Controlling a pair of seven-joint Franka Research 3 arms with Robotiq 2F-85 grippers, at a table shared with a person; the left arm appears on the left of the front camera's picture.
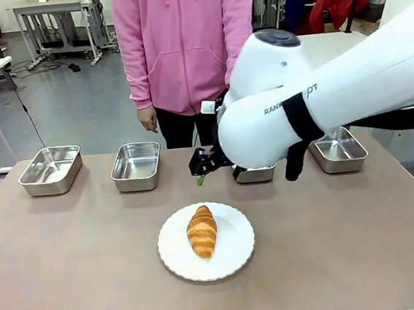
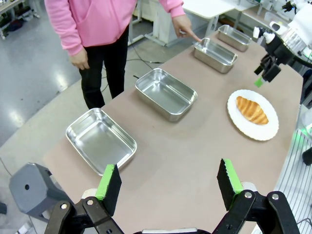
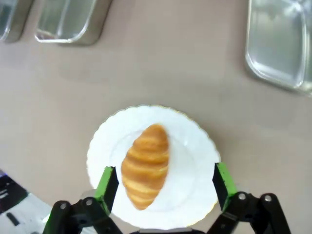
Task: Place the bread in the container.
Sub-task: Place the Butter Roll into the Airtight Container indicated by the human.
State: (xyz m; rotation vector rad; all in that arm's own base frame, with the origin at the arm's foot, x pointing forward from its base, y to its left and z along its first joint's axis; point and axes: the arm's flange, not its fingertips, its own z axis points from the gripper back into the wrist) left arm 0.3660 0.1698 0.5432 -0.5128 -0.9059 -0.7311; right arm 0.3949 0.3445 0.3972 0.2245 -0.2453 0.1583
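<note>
Hovering just beyond the plate (image 1: 235,253), on its far side, the right gripper (image 1: 201,169) hangs above the table (image 1: 348,251) with its jaws spread wide and nothing between them. The right wrist view explains the pose. That camera looks almost straight down, and the croissant (image 3: 145,165) lies below and between the two green fingers (image 3: 107,181). The spread looks chosen to clear the pastry before a descent.

The croissant rests in the middle of the plate, untouched, its long axis running roughly toward the person. The fingers appear set across its narrower width (the kinder way to pinch something soft and flaky).

Beyond the plate, along the far edge of the table, four steel pans (image 1: 136,165) stand in a row, all empty. The person's hand (image 2: 184,25) stretches a finger to the rim of the third pan (image 2: 214,51), counting from the robot's left. It sits beyond the plate and slightly to its right, partly hidden behind the right arm in the front view. That pointing most likely marks it as the destination.

The left gripper (image 2: 168,180) is likewise released and empty, well off to the left of the plate, apparently kept clear of the working arm. The step in hand reads as the approach to a grasp, with the lift and carry not yet begun.
</note>
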